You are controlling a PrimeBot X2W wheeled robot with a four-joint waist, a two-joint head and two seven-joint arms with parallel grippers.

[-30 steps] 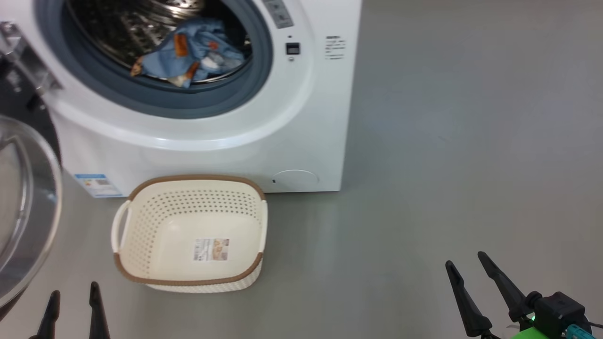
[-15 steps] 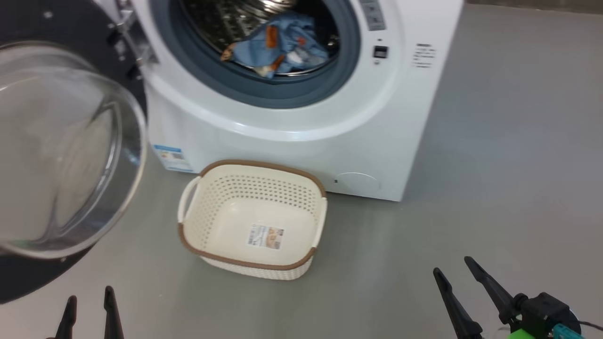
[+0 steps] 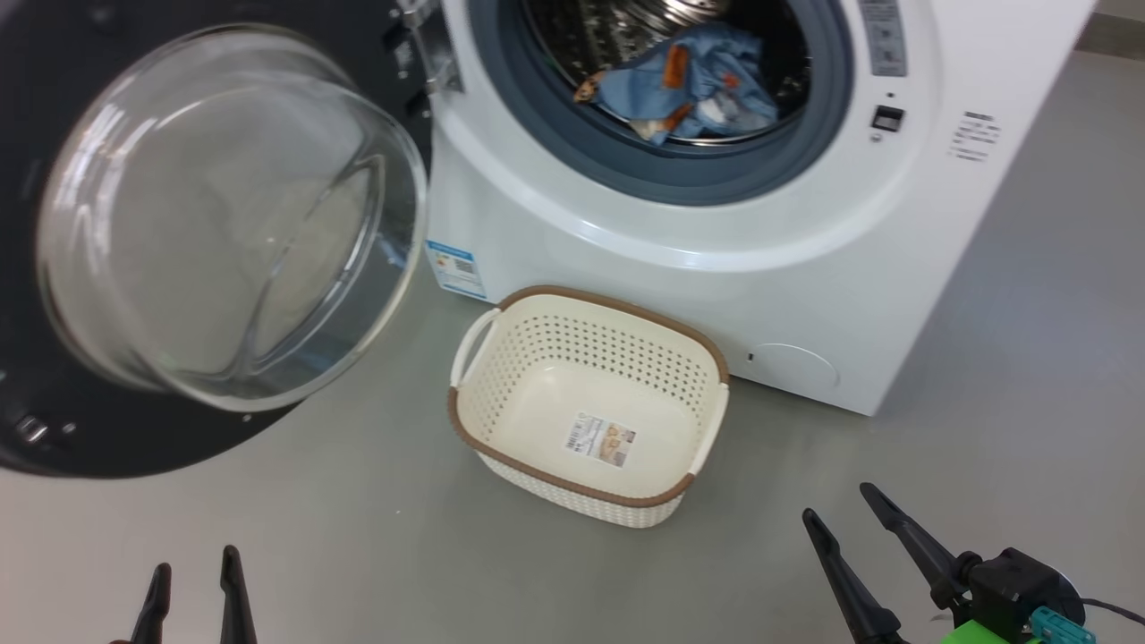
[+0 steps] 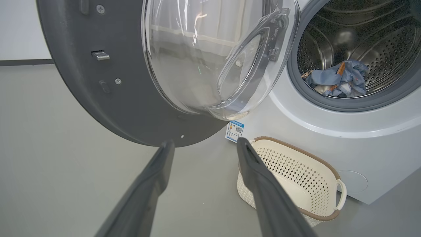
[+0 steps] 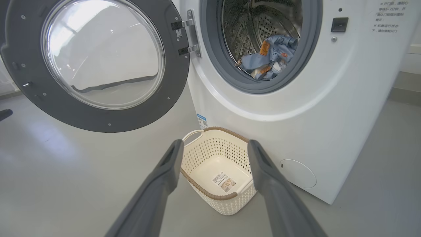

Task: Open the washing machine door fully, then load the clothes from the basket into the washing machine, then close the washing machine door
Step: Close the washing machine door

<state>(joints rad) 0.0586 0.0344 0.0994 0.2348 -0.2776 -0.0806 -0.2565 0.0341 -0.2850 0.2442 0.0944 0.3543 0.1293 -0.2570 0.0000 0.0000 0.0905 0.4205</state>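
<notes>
Off to the robot's left, the washing machine door (image 3: 224, 224) stands swung wide on its hinge with its domed glass facing the robot, and the coming move turns on that. The basket (image 3: 581, 349) is empty and the clothes (image 3: 689, 85) lie inside the washing machine (image 3: 805, 295), so loading looks done and closing the door is what remains.

The left arm's fingers (image 3: 233, 599) sit low at the near edge of the head view, below the door's black rim and well short of it. The right arm's fingers (image 3: 841, 572) are far to the other side, past the basket, so the left arm is clearly nearer.

The hinge lies ahead and to the right of the left fingers, beside the drum opening. The door's free edge, with its latch, lies ahead and to their left. A push would probably have to land on that free side and sweep rightward.

Both pairs of 2 fingers are spread apart and hold nothing. The basket stands on the floor (image 3: 358, 537) just in front of the machine, near the door's path.
</notes>
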